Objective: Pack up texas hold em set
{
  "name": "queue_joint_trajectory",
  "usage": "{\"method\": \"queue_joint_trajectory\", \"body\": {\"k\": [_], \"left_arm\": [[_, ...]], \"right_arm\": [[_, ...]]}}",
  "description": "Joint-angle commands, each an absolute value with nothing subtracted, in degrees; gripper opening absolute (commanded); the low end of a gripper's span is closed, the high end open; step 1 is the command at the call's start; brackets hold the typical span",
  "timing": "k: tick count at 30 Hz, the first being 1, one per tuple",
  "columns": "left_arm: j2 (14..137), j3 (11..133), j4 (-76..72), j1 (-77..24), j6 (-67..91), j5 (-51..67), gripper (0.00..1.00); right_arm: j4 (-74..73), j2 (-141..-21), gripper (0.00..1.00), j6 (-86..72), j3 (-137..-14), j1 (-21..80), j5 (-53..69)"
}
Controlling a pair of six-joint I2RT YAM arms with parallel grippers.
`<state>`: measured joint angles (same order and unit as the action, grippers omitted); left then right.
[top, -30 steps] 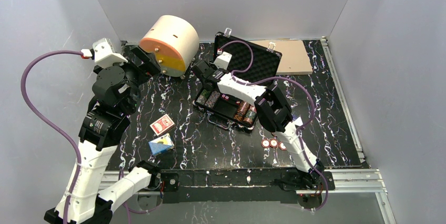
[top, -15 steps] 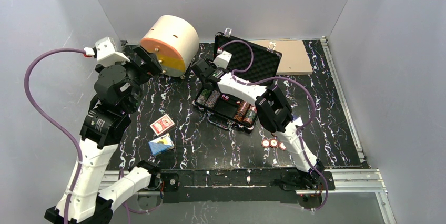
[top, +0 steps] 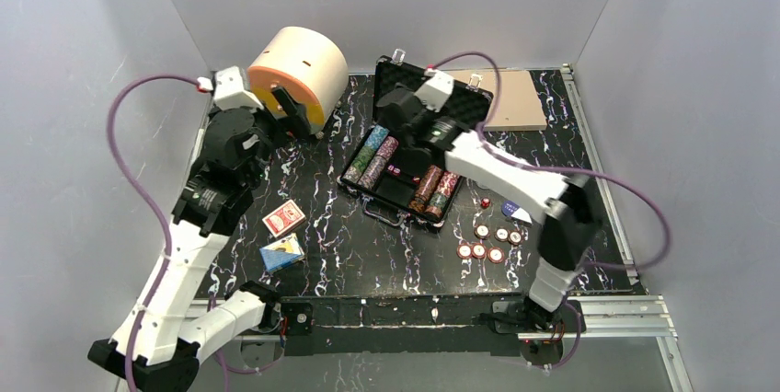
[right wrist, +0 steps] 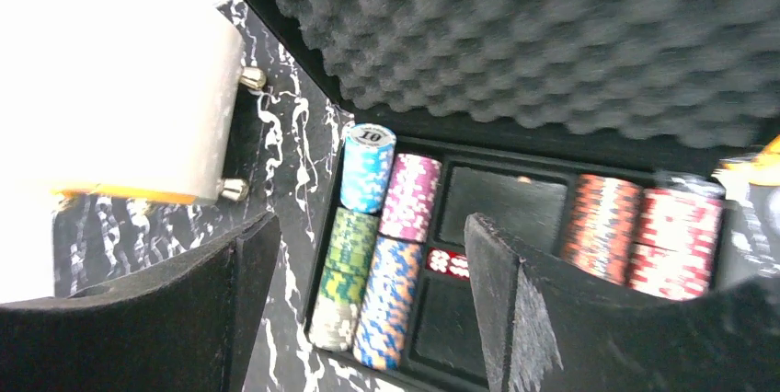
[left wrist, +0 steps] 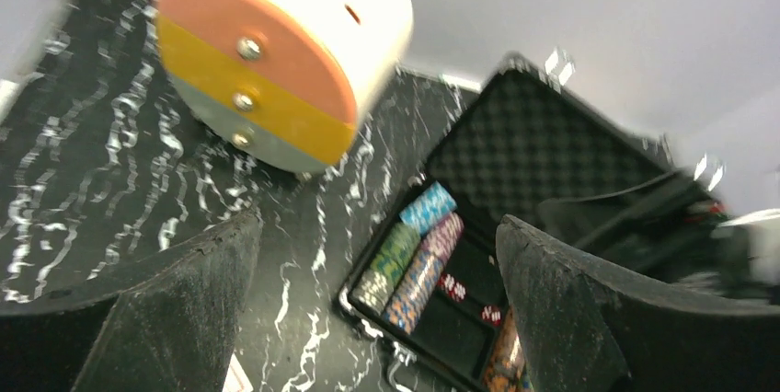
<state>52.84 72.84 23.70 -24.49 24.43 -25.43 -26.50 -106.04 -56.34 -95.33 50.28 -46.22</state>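
The black case [top: 364, 194] lies open mid-table, its foam lid [top: 460, 109] tilted back. Striped chip rows [top: 368, 158] fill its left slots and more chips [top: 435, 190] its right ones. Red dice [right wrist: 448, 263] sit in a middle slot. My right gripper [top: 397, 114] hangs open above the case's far left, over the chips [right wrist: 368, 254], holding nothing. My left gripper [top: 299, 121] is wide open beside the cream cylinder, facing the case [left wrist: 368, 305]. A red deck [top: 283, 219] and a blue deck [top: 281, 252] lie front left. Loose chips [top: 478, 249], a red die [top: 485, 202] and a round button [top: 515, 213] lie front right.
The big cream cylinder [top: 299, 74] with its orange-yellow face lies at the back left, close to the case and to my left fingers. A flat tan board [top: 515, 98] lies behind the lid at the back right. Grey walls close three sides.
My right gripper has lifted from the chip slots toward the lid and opened wider; its elbow swung right, uncovering the loose chips. The left arm has moved right, toward the cylinder and case.
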Motion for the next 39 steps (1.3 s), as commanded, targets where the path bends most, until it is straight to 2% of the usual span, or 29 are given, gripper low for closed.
{"method": "queue_joint_trajectory", "body": {"k": [1,6,9,14,20,25,29,39], "left_arm": [[53.7,65.1,13.9,-24.3,20.6,-10.8,0.98],[61.6,59.3,5.4,-24.4,17.6,2.2,0.98],[71.1,60.7,3.1,-24.7,17.0,5.4,0.92],[84.2,64.4,-3.1,-26.5,16.9,3.3,0.89],[96.5,70.4,-6.1,-29.0,14.4,0.9,0.88],[106.0,76.2,-5.8,-29.4,10.8,-4.3,0.75],[110.6,80.5,-3.8,-29.4,8.3,-7.4,0.71],[118.0,87.0,1.2,-29.4,3.0,-5.3,0.6]], "right_arm": [[-17.5,-88.6,0.81,-46.7,-82.6,49.8,-46.3],[-14.9,-72.3,0.8,-42.1,-70.4,49.6,-46.4],[-19.3,-67.2,0.8,-44.1,-67.6,49.3,-46.8],[-28.5,-63.7,0.81,-47.9,-66.4,48.7,-47.7],[-31.0,-60.1,0.84,-45.6,-65.5,47.9,-49.6],[-31.5,-57.4,0.86,-43.0,-64.6,47.6,-49.9],[-31.6,-56.3,0.86,-43.0,-63.3,47.5,-50.0],[-31.9,-56.3,0.86,-43.4,-63.1,47.3,-51.6]]}}
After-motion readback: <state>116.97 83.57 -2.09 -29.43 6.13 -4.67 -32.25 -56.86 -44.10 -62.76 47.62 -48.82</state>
